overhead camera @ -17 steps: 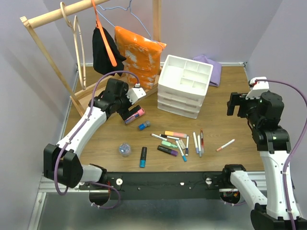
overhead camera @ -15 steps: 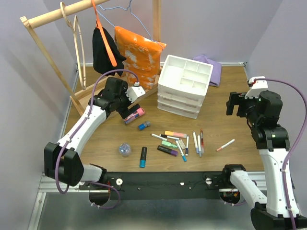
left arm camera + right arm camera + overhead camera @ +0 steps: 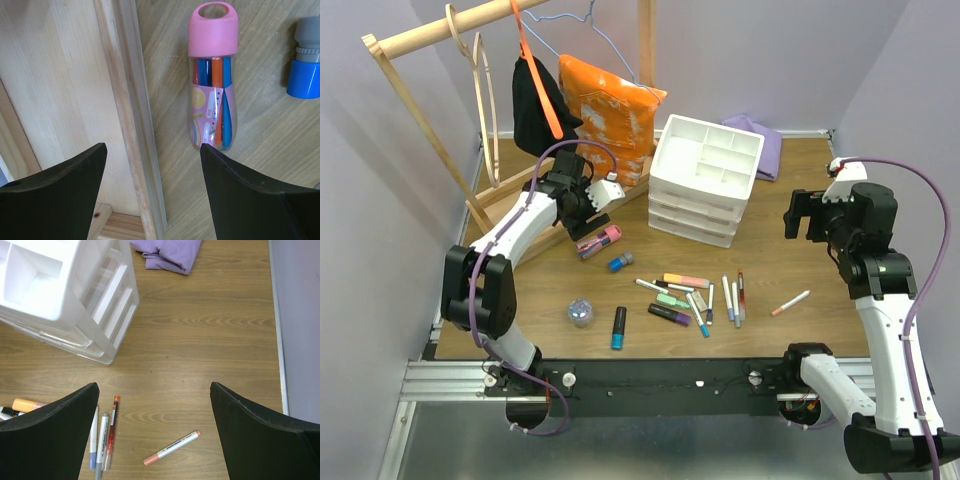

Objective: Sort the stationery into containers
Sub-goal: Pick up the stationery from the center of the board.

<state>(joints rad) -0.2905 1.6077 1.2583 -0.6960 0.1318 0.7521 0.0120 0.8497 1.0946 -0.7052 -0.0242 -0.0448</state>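
Here we are logging the stationery, all of it lying on the table [image 3: 210, 340]. The pink-capped bottle [image 3: 212, 85] (coloured pens inside) is lying flat beside the wooden rack base [image 3: 60, 75]. A blue-capped bottle [image 3: 305, 60] is sitting near it. Pens and highlighters [image 3: 690, 295] are clustering in front of the white organiser [image 3: 695, 215], and one pink-tipped pen [image 3: 171, 447] is lying apart to their right. The left gripper [image 3: 151, 148] is hovering by the pink-capped bottle, spread wide and grasping nothing. The right gripper [image 3: 153, 387] is hanging released over bare wood.
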